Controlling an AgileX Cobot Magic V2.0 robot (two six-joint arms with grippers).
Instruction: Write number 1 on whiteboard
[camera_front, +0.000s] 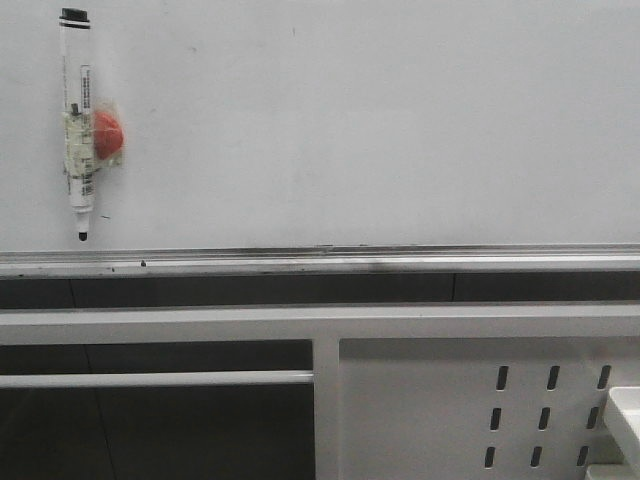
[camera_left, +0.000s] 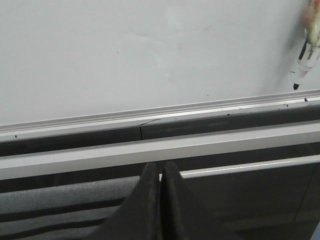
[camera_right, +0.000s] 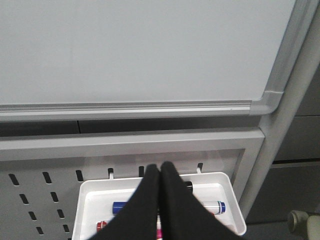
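The whiteboard (camera_front: 350, 120) fills the upper part of the front view, plain white with faint smudges and a silver rail (camera_front: 320, 260) along its lower edge. No number 1 shows on it. A black-capped marker pen (camera_front: 77, 120) hangs upright at the board's left, taped beside a red magnet (camera_front: 107, 133); its tip (camera_left: 296, 86) also shows in the left wrist view. My left gripper (camera_left: 160, 167) is shut and empty, below the rail. My right gripper (camera_right: 160, 167) is shut and empty, over a white tray. Neither gripper shows in the front view.
A white tray (camera_right: 225, 181) hooked on the slotted white panel (camera_front: 470, 410) holds several markers, one with a blue cap (camera_right: 121, 207). The board's right corner and a grey post (camera_right: 280, 125) stand at the right. A tiny dark dash (camera_front: 106, 216) lies near the pen tip.
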